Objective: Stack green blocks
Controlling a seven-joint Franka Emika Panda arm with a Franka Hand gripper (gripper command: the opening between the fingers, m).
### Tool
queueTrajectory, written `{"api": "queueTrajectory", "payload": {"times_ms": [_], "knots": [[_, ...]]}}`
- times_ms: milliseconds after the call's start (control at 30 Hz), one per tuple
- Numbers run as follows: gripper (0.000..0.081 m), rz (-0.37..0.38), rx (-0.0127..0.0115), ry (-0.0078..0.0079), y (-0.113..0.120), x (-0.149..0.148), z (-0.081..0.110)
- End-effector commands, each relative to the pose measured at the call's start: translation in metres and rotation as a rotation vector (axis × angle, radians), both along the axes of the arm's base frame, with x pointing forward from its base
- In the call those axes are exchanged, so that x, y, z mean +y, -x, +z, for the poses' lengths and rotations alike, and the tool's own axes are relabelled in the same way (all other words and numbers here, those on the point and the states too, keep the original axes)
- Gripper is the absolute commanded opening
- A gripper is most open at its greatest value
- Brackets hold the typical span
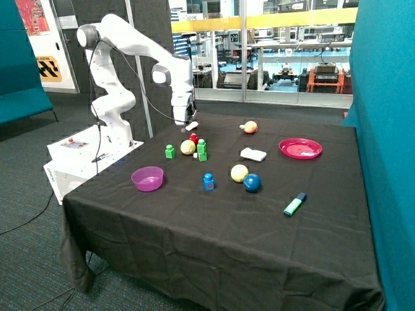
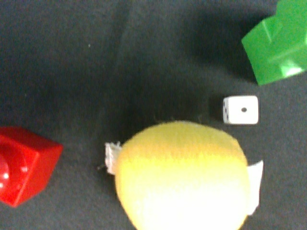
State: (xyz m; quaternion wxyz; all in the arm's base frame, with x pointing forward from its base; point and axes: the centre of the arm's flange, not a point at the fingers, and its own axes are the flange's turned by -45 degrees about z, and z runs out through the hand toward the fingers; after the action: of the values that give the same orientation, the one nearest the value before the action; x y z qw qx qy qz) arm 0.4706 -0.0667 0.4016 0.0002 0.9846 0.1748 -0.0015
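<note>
Crowded cluster near the surface's far side.
A yellow ball (image 2: pixel 184 175), red block (image 2: pixel 24 163) and white die (image 2: pixel 241 109) hemmed in the stacked green blocks (image 1: pixel 201 149); open cloth surrounded the lone green block (image 1: pixel 170 151).

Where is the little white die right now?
In the outside view, the die lies on the black cloth between the yellow ball and the green stack; the wrist view shows it touching neither.

My arm (image 1: pixel 123 45) is glossy white with rounded segments, grey-black joint caps at shoulder and elbow, a thin black cable trailing down beside it, a dark gripper (image 1: pixel 183 118) under the wrist, all on a white box base (image 1: pixel 87 152) with a red button.
</note>
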Motion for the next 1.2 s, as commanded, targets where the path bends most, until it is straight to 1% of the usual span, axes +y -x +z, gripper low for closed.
{"api": "queueTrajectory", "payload": {"times_ms": [0,33,133,233,333,633,700,833,933,967,1033,1167], "knots": [[0.0521,0.001,-0.0030,-0.0010,0.019,-0.012,-0.004],[0.0505,0.000,-0.0030,-0.0010,0.022,-0.014,-0.005],[0.0494,-0.003,-0.0030,-0.0010,0.027,-0.017,-0.006],[0.0450,-0.007,-0.0030,-0.0010,0.032,-0.021,-0.008],[0.0426,-0.011,-0.0030,-0.0010,0.037,-0.024,-0.009],[0.0421,-0.016,-0.0030,-0.0010,0.051,-0.028,-0.016],[0.0433,-0.018,-0.0030,-0.0010,0.051,-0.028,-0.018],[0.0420,-0.027,-0.0030,-0.0009,0.046,-0.026,-0.021],[0.0433,-0.031,-0.0030,-0.0009,0.041,-0.025,-0.024],[0.0426,-0.033,-0.0030,-0.0009,0.039,-0.024,-0.025],[0.0443,-0.039,-0.0030,-0.0009,0.035,-0.024,-0.028],[0.0439,-0.049,-0.0030,-0.0009,0.032,-0.023,-0.037]]}}
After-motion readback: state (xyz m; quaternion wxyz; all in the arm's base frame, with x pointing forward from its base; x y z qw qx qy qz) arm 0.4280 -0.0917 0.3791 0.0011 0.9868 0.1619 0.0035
